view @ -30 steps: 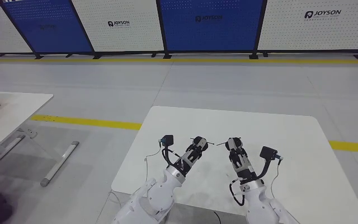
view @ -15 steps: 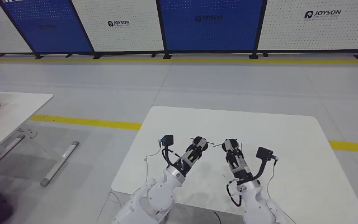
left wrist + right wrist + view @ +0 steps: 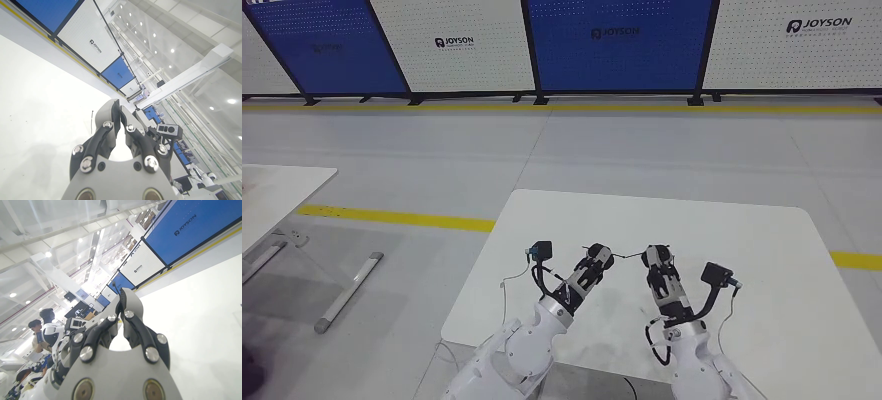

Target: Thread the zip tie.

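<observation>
Left gripper (image 3: 119,106): pinched closed, contents indistinct. Right gripper (image 3: 121,293): clamped on zip tie (image 3: 114,285), strap hidden. Both near front edge, white table (image 3: 722,228); pegboard partitions (image 3: 617,45) behind.

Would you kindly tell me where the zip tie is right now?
The zip tie is pinched in the right pincer, its head poking past the tips; in the top view that is above the table's near half, facing the left pincer.

Two in all: the left end effector (image 3: 119,108) and the right end effector (image 3: 122,295). Two worktops (image 3: 722,230). One black zip tie (image 3: 114,284), pinched in the right end effector. One thin black strip (image 3: 91,122) just beside the left end effector; I cannot tell what it is.
</observation>
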Controlling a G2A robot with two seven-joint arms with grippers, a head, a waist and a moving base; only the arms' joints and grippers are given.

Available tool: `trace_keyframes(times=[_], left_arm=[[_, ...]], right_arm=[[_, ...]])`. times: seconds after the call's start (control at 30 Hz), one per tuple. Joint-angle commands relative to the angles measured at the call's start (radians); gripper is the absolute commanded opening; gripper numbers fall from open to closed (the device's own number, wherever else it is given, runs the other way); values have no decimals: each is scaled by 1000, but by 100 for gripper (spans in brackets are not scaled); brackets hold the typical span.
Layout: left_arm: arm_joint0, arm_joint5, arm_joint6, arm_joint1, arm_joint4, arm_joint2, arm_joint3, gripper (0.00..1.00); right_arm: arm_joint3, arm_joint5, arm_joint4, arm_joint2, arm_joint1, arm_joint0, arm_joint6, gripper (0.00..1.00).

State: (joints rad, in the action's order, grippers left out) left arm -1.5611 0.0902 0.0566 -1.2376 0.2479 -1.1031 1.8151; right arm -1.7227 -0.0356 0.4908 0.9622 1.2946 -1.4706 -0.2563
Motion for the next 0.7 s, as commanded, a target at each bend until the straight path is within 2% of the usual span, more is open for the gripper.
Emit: trace_keyframes(times=[0.0,0.67], left_arm=[[0,0,0,0,0,0,0,0],[0,0,0,0,0,0,0,0]], right_arm=[[4,5,4,-1,3,3,7,0],[25,-1,12,14,23,1,26,0]])
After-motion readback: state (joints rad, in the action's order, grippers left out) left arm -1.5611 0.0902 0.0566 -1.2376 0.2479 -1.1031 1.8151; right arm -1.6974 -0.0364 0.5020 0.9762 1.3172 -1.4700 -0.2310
